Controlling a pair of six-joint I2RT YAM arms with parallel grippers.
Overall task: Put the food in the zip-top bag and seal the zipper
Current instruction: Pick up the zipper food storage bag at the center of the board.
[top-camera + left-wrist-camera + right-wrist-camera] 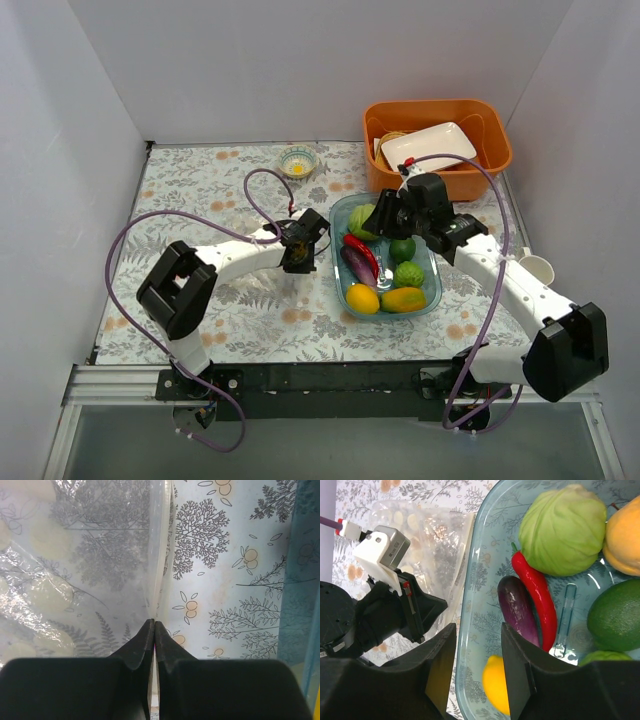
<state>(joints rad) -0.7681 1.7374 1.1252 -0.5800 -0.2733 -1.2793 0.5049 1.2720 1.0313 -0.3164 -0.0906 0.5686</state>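
The left fingers (141, 647), pressed together, pinch the zipper (159, 560) of the bag (75, 565) — the mouth-opening step, I judge; next the half-spread, empty right fingers (520, 675) must fetch food (562, 530) from the tray (476, 595).

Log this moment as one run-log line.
left gripper: shut on zip-top bag edge | right gripper: open, empty, over tray rim | food: in tray
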